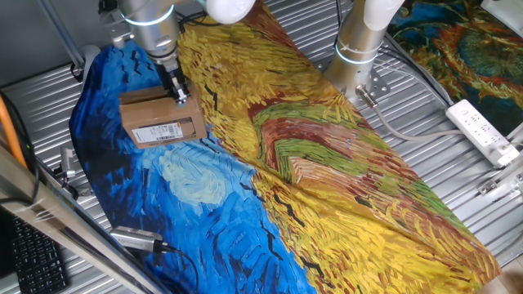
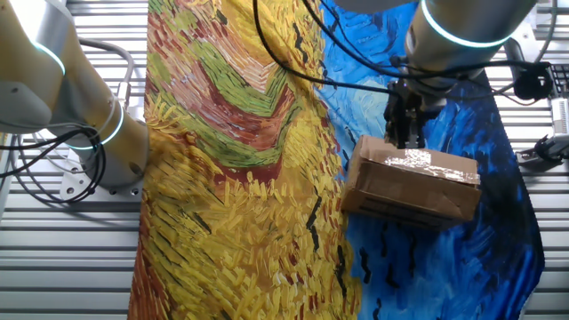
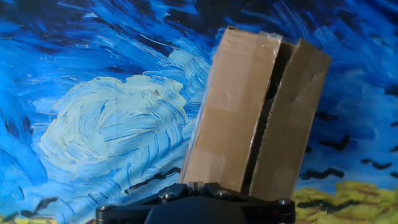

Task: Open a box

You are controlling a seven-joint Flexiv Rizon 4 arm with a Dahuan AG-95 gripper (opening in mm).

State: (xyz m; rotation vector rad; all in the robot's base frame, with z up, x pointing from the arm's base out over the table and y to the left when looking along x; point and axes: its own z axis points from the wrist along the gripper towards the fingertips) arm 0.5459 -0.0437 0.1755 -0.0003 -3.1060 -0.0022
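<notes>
The brown cardboard box (image 1: pixel 162 118) lies on the blue part of the painted cloth, with its white barcode label (image 1: pixel 158 132) on the side facing the camera. It also shows in the other fixed view (image 2: pixel 411 182), with shiny tape on top. In the hand view the box (image 3: pixel 239 106) shows two taped top flaps with a dark gap between them. My gripper (image 1: pixel 180 96) points down at the box's top, at its right end. Its fingers stand close together, with nothing seen between them, in the other fixed view (image 2: pixel 407 140) and the hand view (image 3: pixel 196 185).
A painted cloth (image 1: pixel 327 163) covers the ribbed metal table. A second arm's base (image 1: pixel 359 41) stands at the back. A white power strip (image 1: pixel 482 131) lies at the right. A keyboard (image 1: pixel 33 257) and a metal tool (image 1: pixel 139 238) are at the lower left.
</notes>
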